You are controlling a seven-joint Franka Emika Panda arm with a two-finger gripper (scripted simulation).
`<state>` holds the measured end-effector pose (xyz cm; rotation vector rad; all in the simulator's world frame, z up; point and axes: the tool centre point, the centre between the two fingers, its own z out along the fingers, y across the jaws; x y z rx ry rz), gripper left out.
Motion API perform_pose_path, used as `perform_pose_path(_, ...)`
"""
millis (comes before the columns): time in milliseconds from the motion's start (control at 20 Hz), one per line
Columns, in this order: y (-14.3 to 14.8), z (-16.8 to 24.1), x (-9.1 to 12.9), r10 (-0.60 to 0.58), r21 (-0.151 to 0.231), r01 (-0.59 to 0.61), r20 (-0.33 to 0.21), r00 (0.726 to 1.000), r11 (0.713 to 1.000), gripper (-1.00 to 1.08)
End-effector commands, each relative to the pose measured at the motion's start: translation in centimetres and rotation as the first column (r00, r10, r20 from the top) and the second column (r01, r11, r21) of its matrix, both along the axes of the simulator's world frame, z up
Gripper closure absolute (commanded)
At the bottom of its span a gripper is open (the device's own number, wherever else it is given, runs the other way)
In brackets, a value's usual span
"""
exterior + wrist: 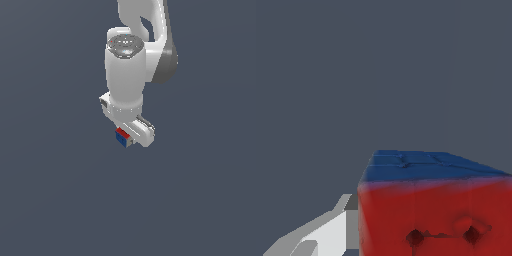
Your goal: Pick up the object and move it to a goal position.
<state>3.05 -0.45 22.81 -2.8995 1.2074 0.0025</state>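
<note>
My pincer (131,136) grasps the cube (123,137), held just under my wrist over the plain grey table (55,200). The grip looks off-centre, I think, so a fast swing could twist or drop it. Cube (431,205): hard, boxy, matte red dotted face, blue side; finger (321,235) smooth white.

Flat, even, shadowless render light; both views soft, low-resolution.

- A plain dark grey-blue surface (55,200) fills the whole exterior view, on the left and the right, near and far.
- The same flat grey-blue surface (356,75) shows in the wrist view, without marks.
</note>
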Motion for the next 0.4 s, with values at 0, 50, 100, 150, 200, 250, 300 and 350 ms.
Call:
perform_pose_path(0, -0.4, 1.3, -0.4, 0.001, -0.001, -0.001, 0.001, 1.0, 1.0, 1.08)
perform_pose_path(50, -0.5, 1.6, -0.5, 0.001, -0.001, -0.001, 0.001, 1.0, 1.0, 1.08)
perform_pose_path(100, -0.6, 1.9, -0.5, 0.001, -0.001, -0.001, 0.001, 1.0, 1.0, 1.08)
perform_pose_path(150, -0.7, 2.1, -0.6, 0.001, -0.001, -0.001, 0.001, 1.0, 1.0, 1.08)
perform_pose_path(200, -0.7, 2.3, -0.6, 0.001, -0.001, -0.001, 0.001, 1.0, 1.0, 1.08)
perform_pose_path(250, -0.8, 2.4, -0.6, 0.001, -0.001, -0.001, 0.001, 1.0, 1.0, 1.08)
perform_pose_path(300, -0.8, 2.4, -0.6, 0.001, -0.001, -0.001, 0.001, 1.0, 1.0, 1.08)
perform_pose_path(350, -0.8, 2.4, -0.6, 0.001, -0.001, -0.001, 0.001, 1.0, 1.0, 1.08)
